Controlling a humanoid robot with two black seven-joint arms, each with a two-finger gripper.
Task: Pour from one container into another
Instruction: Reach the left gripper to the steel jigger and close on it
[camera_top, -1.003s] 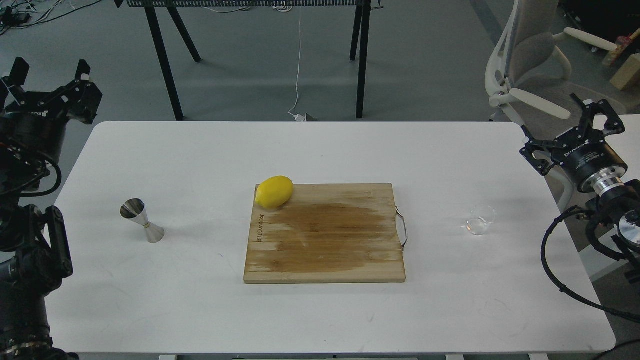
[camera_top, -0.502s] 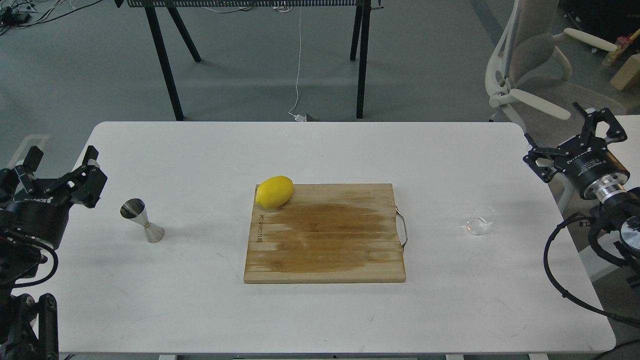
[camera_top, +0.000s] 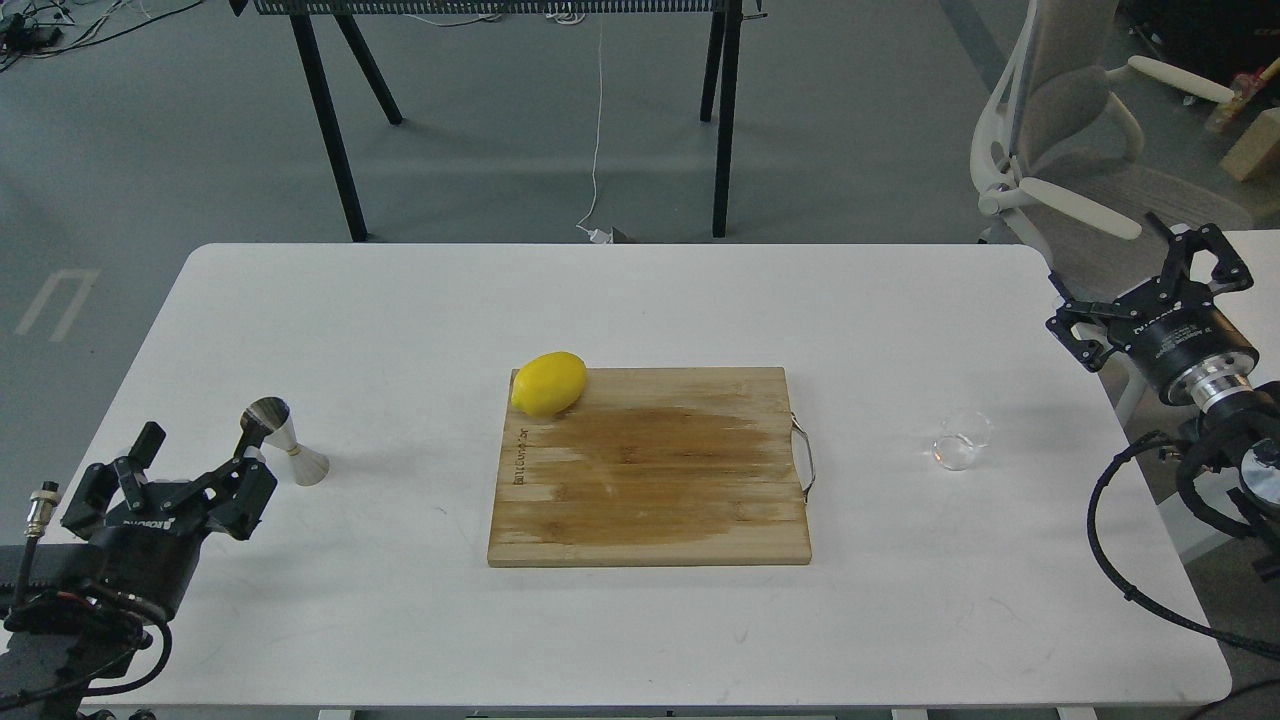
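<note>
The steel jigger (camera_top: 287, 452) stands upright on the left of the white table (camera_top: 640, 310). My left gripper (camera_top: 172, 478) is open, well above the table just in front and to the left of the jigger, with nothing between its fingers; one finger (camera_top: 243, 486) partly hides the jigger's upper rim. The small clear glass cup (camera_top: 961, 441) rests on the right side of the table. My right gripper (camera_top: 1128, 278) hangs open beyond the table's right edge, behind and to the right of the cup, holding nothing.
A wooden cutting board (camera_top: 650, 470) with a metal handle lies in the table's middle, with a yellow lemon (camera_top: 548, 383) on its back left corner. A white office chair (camera_top: 1070, 150) stands behind the right arm. Black table legs (camera_top: 335, 130) stand on the floor beyond.
My left gripper has dropped from high at the left edge to a lower spot above the table next to the jigger. The right gripper has barely shifted. Jigger, cup and lemon stay put.
</note>
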